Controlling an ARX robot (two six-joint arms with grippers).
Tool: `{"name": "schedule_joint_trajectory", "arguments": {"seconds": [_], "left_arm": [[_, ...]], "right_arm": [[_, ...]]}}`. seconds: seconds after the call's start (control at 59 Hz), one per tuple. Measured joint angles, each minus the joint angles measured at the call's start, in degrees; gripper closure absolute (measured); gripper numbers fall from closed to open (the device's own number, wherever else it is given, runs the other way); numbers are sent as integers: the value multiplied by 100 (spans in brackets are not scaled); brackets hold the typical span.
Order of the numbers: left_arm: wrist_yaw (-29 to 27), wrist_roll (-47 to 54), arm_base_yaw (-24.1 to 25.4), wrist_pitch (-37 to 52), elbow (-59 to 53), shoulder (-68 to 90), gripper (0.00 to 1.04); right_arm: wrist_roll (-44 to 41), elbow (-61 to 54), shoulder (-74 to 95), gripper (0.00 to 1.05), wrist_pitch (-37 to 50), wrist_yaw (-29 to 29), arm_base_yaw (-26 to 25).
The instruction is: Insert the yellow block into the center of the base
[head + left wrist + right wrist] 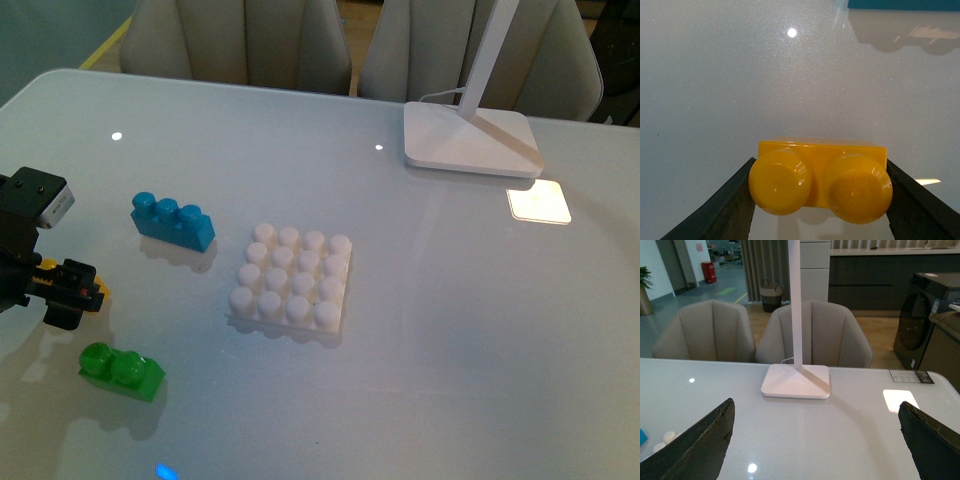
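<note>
1. Lying nearest on the bench [460, 340], a green brick [122, 371] sits at about 8 o'clock from the base, well apart from it.
2. Just beyond the green brick, at 9 o'clock from the base, the left gripper [72, 292] holds the yellow block [822, 155]. Its dark fingers [720, 210] press against the block's two short ends, and the studs face the wrist camera. I cannot tell whether the block touches the bench.
3. The base [292, 280] lies flat mid-bench with all sixteen studs showing, well apart from the yellow block.
4. A blue brick [172, 220] lies near the base, at 10 o'clock from it.
5. The right gripper [815, 407] shows only in its own wrist view, with its fingers [695, 445] spread wide over the bench and gripping nothing.
6. Farthest on the bench, at 1 o'clock from the base, stands the white lamp foot [470, 140], with grey chairs [700, 330] behind the bench edge.
</note>
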Motion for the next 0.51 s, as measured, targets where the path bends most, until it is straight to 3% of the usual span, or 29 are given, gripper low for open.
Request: {"name": "schedule_joint_trajectory", "arguments": {"seconds": [0.186,0.508], "left_arm": [[57,-313,-162,-195,-249,-527,42],[-33,-1462,-1167,-778,-588,-1749,42]], "right_arm": [[0,0,0,9,0,0,0],[0,0,0,9,0,0,0]]}}
